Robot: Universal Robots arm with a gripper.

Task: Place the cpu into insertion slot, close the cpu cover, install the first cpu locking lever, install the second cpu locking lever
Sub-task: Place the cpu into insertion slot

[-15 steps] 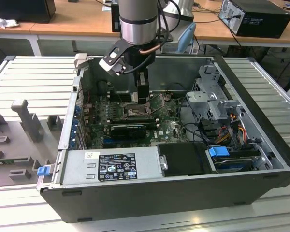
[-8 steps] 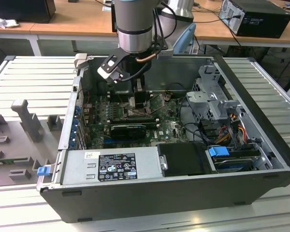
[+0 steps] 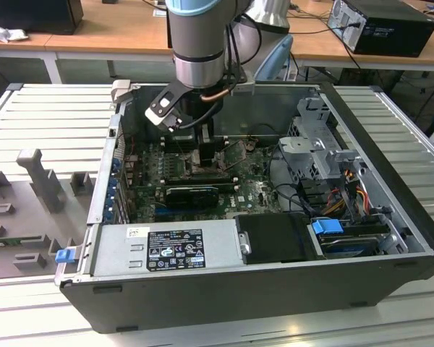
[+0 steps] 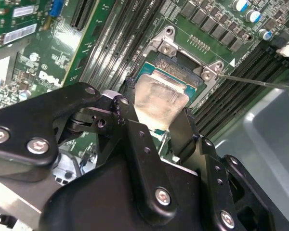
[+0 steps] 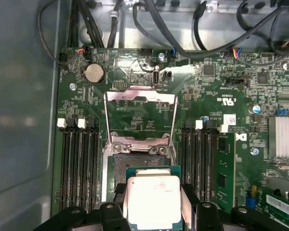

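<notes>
Currently we log the gripper point(image 4: 156, 113) pinching the cpu point(image 5: 151, 199) just over the insertion slot point(image 5: 137, 163), partly offset; cpu cover point(image 5: 139, 96) upright.

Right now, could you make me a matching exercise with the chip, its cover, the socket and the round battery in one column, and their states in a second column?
1 chip
2 cover
3 socket
4 round battery

a swung open
b dark centre partly showing
c silver disc on the green board
d held by the gripper

Pairs: 1-d, 2-a, 3-b, 4-c
</notes>
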